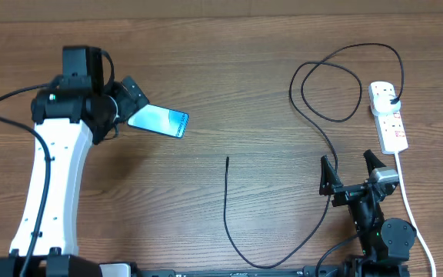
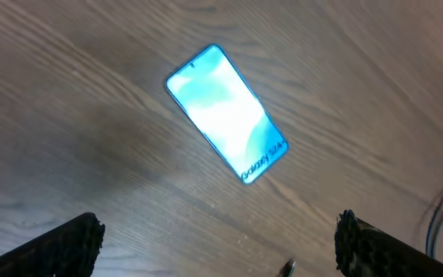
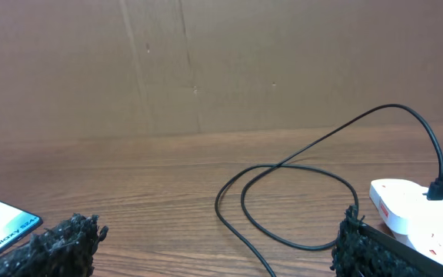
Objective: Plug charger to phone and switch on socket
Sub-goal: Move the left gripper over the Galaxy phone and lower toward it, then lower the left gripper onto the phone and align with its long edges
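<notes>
Our left claw (image 1: pixel 129 106) sits closest to the overhead camera, raised above the left part of the table (image 1: pixel 229 61). Its fingers are spread wide and grip nothing. In the left wrist view both fingertips (image 2: pixel 68 246) show at the bottom corners, with the black cable's tip on the wood between them. The phone (image 1: pixel 158 120) lies flat on the table just beyond them, its left end next to the claw in the overhead view. Its screen is lit light blue and it lies at a slant, with the "Galaxy" text at its right end.

We see the right claw (image 1: pixel 350 171) near the right front of the table, also released and empty, its fingers pointing toward the far side.

The socket (image 1: pixel 388 117) lies along the right edge, with its thick white cord running toward the near edge. The charger (image 1: pixel 227 200) has its black plug seated in the far end of the socket. From there its cable loops out to the left and passes close by the right claw's left finger. It then sweeps along the near edge and runs back up to a free tip in the middle of the table. That tip lies well apart from the phone, to its right and nearer to us.

We cannot tell how the red switches stand.
</notes>
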You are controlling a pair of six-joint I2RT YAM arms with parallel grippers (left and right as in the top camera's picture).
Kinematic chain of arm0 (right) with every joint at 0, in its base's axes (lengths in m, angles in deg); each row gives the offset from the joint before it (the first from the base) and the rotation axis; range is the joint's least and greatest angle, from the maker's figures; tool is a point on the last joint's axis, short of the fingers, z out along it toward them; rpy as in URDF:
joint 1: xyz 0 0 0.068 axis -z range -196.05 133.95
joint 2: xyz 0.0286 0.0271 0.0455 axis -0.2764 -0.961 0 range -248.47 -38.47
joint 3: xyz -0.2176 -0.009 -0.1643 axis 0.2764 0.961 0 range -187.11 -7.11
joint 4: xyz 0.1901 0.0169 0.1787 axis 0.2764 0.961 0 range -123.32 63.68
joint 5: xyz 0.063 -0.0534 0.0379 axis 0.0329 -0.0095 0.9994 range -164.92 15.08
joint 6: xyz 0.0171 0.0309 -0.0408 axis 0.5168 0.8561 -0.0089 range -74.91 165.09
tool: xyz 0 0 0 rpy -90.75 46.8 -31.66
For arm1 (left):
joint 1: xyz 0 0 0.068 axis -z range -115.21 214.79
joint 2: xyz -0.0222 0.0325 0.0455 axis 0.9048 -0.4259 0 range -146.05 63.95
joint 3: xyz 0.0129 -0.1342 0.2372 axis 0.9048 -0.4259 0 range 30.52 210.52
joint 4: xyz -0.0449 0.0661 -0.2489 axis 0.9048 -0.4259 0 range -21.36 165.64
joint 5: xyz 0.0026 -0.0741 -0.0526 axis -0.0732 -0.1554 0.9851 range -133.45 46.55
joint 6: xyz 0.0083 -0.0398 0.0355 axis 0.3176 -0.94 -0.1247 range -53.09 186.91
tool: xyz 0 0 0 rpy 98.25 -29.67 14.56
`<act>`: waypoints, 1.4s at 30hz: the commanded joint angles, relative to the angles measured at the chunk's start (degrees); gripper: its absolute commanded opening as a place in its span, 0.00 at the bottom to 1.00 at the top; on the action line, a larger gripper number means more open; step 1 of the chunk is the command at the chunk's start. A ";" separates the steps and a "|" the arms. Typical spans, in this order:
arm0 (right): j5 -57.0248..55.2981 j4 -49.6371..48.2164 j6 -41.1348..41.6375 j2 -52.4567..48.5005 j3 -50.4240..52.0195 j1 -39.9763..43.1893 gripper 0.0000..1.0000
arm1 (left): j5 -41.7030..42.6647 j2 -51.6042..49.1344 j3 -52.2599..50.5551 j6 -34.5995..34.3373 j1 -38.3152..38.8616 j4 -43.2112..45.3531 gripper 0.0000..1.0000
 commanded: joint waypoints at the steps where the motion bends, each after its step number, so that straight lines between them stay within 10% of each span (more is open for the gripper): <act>1: -0.59 -0.33 -0.22 0.55 0.61 -0.37 1.00 | -5.60 -4.50 7.43 -8.41 2.10 -4.28 1.00; 15: -0.59 -0.33 -0.22 0.55 0.61 -0.37 1.00 | -6.78 -22.88 23.54 -25.64 6.54 -12.13 1.00; 42: -0.59 -0.33 -0.22 0.55 0.61 -0.37 1.00 | -5.31 -39.76 23.45 -32.68 8.26 -8.90 1.00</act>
